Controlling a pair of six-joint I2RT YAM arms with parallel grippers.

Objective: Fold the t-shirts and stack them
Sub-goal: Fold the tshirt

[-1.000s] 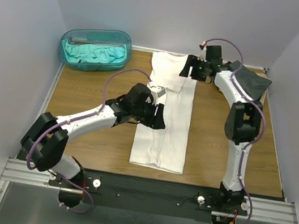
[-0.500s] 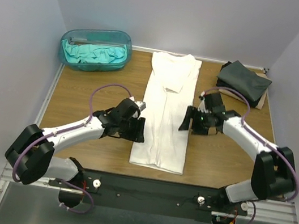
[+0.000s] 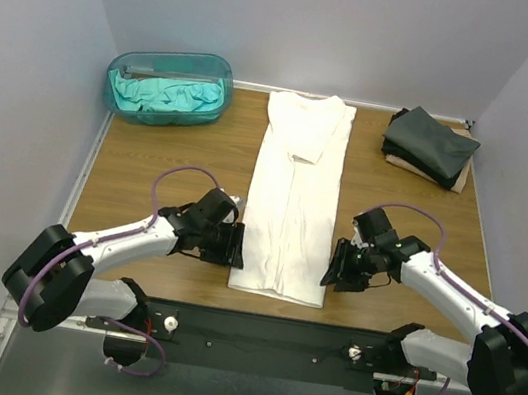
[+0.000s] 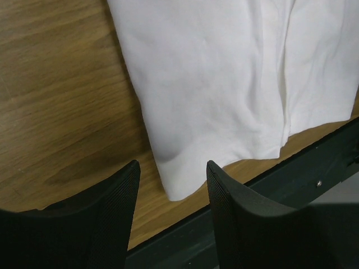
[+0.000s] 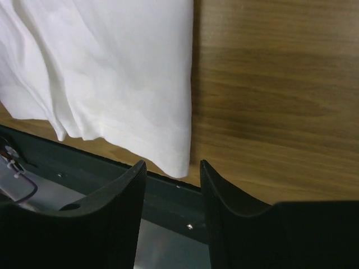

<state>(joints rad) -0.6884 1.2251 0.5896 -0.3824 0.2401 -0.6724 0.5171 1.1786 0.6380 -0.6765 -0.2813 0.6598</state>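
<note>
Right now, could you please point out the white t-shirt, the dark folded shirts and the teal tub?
white t-shirt (image 3: pixel 291 202): top view, middle of its body.
dark folded shirts (image 3: pixel 430 142): top view, top of the stack.
teal tub (image 3: pixel 165 120): top view, near wall.

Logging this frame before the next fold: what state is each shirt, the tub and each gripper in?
white t-shirt: folded lengthwise into a narrow strip, lying flat.
teal t-shirt: crumpled, unfolded, inside the tub.
tub: open-topped.
dark t-shirts: folded, stacked at the far right.
left gripper: open, at the white shirt's near left corner.
right gripper: open, at its near right corner.
</note>
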